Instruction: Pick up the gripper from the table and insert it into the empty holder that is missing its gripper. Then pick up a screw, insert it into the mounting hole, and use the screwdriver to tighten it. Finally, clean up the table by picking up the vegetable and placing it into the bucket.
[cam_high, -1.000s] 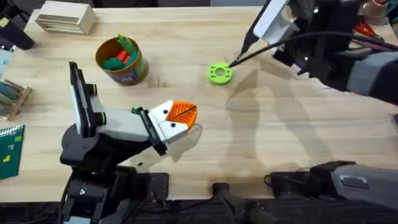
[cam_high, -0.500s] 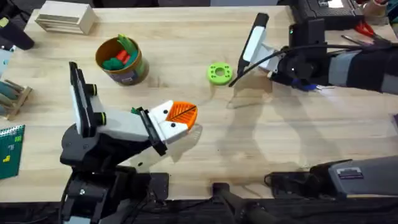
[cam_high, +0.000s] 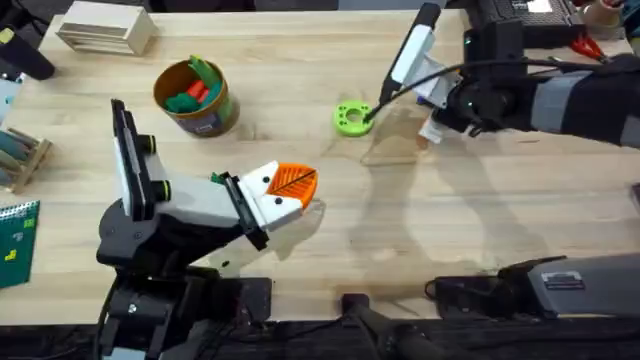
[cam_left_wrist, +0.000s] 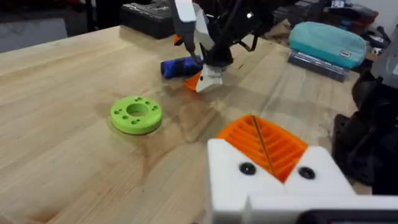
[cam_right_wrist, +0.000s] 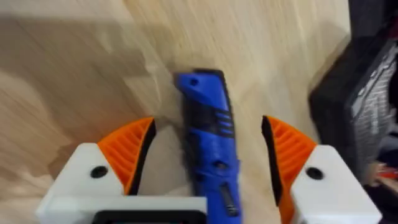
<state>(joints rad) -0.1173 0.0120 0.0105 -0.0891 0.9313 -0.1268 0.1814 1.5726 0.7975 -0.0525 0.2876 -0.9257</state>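
Centre the wide-open right jaws (cam_right_wrist: 205, 168) over the screwdriver (cam_right_wrist: 206, 146) lying flat on the surface (cam_right_wrist: 74, 68), then close squarely on its body.

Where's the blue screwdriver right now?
The blue screwdriver lies on the table at its far right, between the right pincer's open orange fingers. In the left wrist view it sits beyond the lime-green disc, beside the right pincer.

Screwdriver (cam_right_wrist: 208, 155) between right hand (cam_right_wrist: 208, 152) fingers
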